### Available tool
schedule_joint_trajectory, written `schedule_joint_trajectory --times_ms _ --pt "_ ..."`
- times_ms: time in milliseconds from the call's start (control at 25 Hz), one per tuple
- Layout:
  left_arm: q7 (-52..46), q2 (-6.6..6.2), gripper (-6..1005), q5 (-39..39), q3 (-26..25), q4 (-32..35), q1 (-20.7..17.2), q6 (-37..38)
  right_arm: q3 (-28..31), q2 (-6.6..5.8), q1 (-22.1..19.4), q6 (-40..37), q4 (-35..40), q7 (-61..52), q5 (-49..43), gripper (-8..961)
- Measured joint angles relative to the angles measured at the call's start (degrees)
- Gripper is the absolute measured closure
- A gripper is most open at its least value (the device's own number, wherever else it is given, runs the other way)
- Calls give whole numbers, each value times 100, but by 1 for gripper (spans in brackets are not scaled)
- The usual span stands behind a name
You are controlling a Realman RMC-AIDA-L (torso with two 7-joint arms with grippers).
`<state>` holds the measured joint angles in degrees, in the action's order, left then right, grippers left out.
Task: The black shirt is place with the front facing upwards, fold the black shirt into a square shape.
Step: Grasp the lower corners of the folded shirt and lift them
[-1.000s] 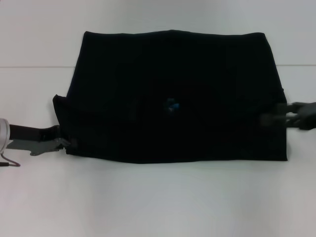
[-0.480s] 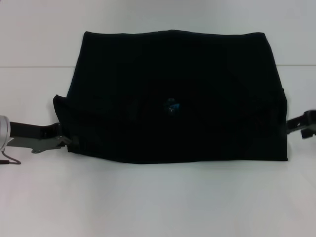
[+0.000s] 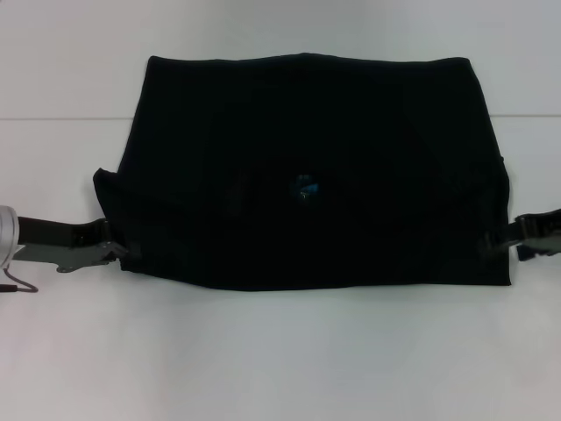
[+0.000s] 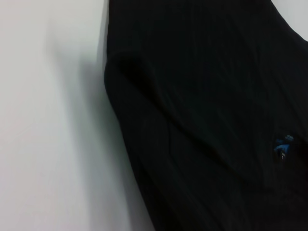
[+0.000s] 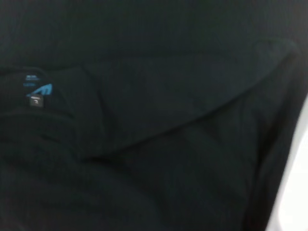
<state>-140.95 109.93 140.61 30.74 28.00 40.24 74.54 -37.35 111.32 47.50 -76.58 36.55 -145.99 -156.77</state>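
The black shirt point(image 3: 307, 171) lies flat on the white bench point(image 3: 280, 351), already folded into a wide rectangle, its small blue neck label point(image 3: 304, 186) showing near the middle. The left gripper point(image 3: 112, 251) sits low at the shirt's near left corner, touching the cloth edge; whether its fingers are clenched cannot be told. The right gripper point(image 3: 508, 237) is at the near right edge, and its grip cannot be told either.
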Motion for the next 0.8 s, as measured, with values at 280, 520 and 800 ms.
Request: schedule_joint_trajectory --times_ms 280,520,800 --pt "-1 49 968 -1 -31 118 -43 28 -138 141 75 234 -230 84 59 153" --pt "-3 50 968 -5 -33 118 -43 43 -164 143 106 280 -322 43 59 189" --pt "-3 41 967 -14 -40 117 -57 53 -163 144 60 302 -247 74 69 251"
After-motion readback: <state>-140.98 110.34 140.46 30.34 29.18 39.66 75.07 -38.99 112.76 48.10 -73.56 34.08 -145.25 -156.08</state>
